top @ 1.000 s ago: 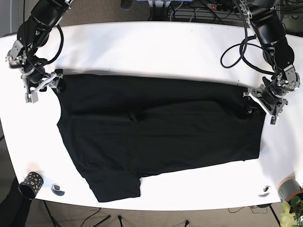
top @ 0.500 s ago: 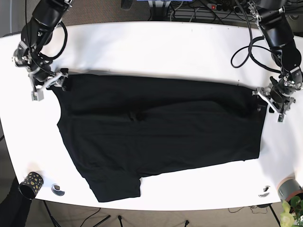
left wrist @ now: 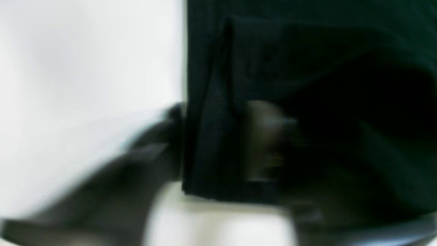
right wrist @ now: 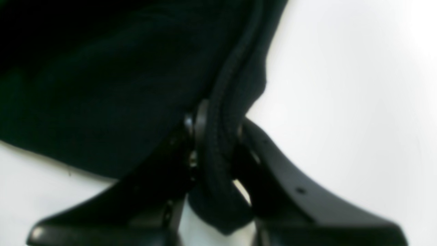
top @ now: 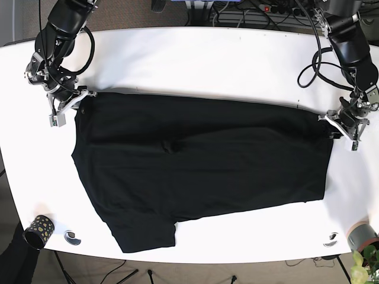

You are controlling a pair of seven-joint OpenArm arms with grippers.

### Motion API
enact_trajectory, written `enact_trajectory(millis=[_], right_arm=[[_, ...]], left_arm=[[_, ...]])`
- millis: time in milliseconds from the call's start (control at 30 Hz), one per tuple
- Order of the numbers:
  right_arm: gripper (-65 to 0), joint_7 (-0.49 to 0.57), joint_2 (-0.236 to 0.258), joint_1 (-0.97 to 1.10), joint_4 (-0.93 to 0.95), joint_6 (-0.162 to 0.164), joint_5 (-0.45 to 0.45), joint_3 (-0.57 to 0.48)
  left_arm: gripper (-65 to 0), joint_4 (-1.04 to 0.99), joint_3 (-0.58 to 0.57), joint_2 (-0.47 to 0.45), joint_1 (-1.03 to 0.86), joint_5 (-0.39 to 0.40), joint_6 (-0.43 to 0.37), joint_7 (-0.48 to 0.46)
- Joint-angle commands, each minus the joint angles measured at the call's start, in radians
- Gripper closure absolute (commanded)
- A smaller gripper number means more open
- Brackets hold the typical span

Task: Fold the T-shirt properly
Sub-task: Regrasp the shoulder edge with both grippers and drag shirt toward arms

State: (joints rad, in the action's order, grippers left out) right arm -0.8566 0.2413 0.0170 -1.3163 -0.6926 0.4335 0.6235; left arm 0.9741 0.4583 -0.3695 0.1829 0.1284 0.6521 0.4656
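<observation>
Bare white desk (top: 195, 65) lies open beyond both grippers. Well in front of the right gripper (top: 64, 105) stands a speckled black cup (top: 38, 229); a grey pot (top: 361, 235) stands before the left gripper (top: 345, 123).

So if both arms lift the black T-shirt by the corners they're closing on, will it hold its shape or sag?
Likely sag: the T-shirt lies limp, with soft wrinkles near its middle. Its hem bunches into a rope-like roll in the right tool, suggesting thin, pliant cloth. The free sleeve would probably dangle. The left tool is still closing on the opposite edge; its wrist view is blurred.
</observation>
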Motion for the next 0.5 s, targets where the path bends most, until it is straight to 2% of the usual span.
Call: enact_trajectory(millis=[0, 33, 133, 333, 467], right_arm=[[0.0, -0.01, 0.014, -0.004, -0.013, -0.006, -0.003, 0.002], [0.0, -0.011, 0.014, -0.004, -0.013, -0.006, -0.003, 0.002], [0.0, -0.014, 0.016, -0.001, -0.044, -0.006, -0.003, 0.002], [0.0, -0.014, 0.013, 0.057, -0.147, -0.006, 0.0, 0.005], [0.0, -0.019, 0.002, 0.116, -0.213, -0.006, 0.003, 0.003]], left_arm=[[-1.5, 0.001, 0.0, -0.009, 0.0, -0.02, 0.007, 0.043], [-0.3, -0.001, 0.0, -0.009, 0.0, -0.022, 0.007, 0.045], [-2.5, 0.007, 0.0, -0.009, -0.03, -0.017, 0.01, 0.061], [-2.4, 0.104, 0.006, -0.009, -0.092, -0.016, 0.046, 0.111], [-2.4, 0.194, 0.056, -0.004, -0.147, -0.016, 0.046, 0.167]])
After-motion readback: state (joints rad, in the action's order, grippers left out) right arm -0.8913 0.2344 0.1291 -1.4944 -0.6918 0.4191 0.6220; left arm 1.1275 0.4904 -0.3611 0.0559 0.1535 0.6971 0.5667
